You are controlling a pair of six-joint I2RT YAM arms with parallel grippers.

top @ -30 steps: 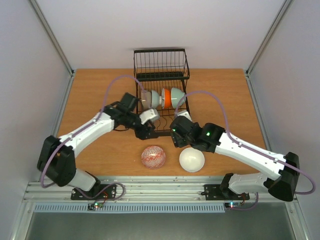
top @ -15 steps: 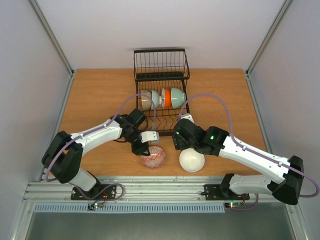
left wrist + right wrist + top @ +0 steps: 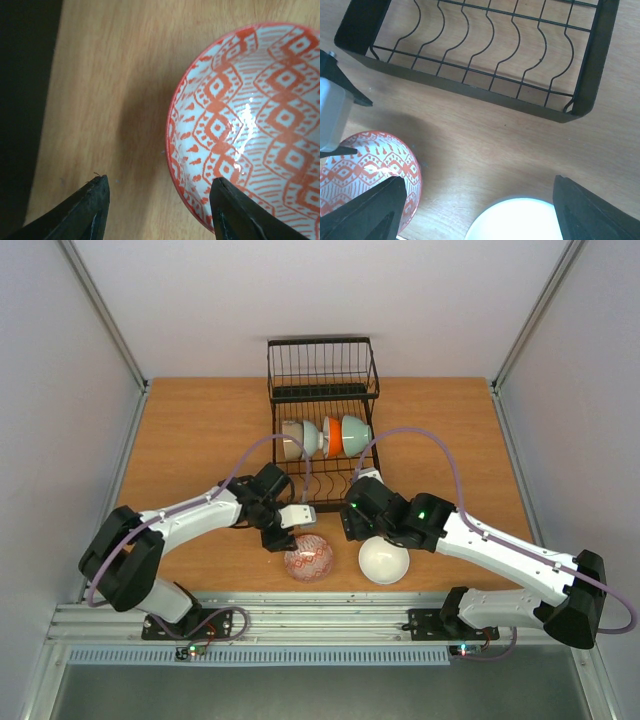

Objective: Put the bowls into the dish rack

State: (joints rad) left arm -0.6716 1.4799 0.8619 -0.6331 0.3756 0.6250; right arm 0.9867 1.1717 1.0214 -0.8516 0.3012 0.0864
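A red-and-white patterned bowl (image 3: 308,557) sits on the table in front of the dish rack (image 3: 322,390). It also shows in the left wrist view (image 3: 250,120) and the right wrist view (image 3: 365,167). A white bowl (image 3: 384,560) sits to its right and shows in the right wrist view (image 3: 520,220) too. Several bowls (image 3: 322,437), cream, mint and orange, stand on edge in the rack. My left gripper (image 3: 287,536) (image 3: 160,200) is open, its jaws astride the patterned bowl's left rim. My right gripper (image 3: 360,528) (image 3: 480,215) is open and empty well above the table, beyond the white bowl's far edge.
The rack's near slotted tray (image 3: 480,85) holds nothing and lies just beyond both grippers. The left gripper's body (image 3: 332,115) shows at the left edge of the right wrist view. Bare wooden table (image 3: 190,440) lies left and right of the rack.
My left gripper has moved from the rack's bowls back toward me to the patterned bowl's left rim. My right gripper has shifted slightly toward the white bowl.
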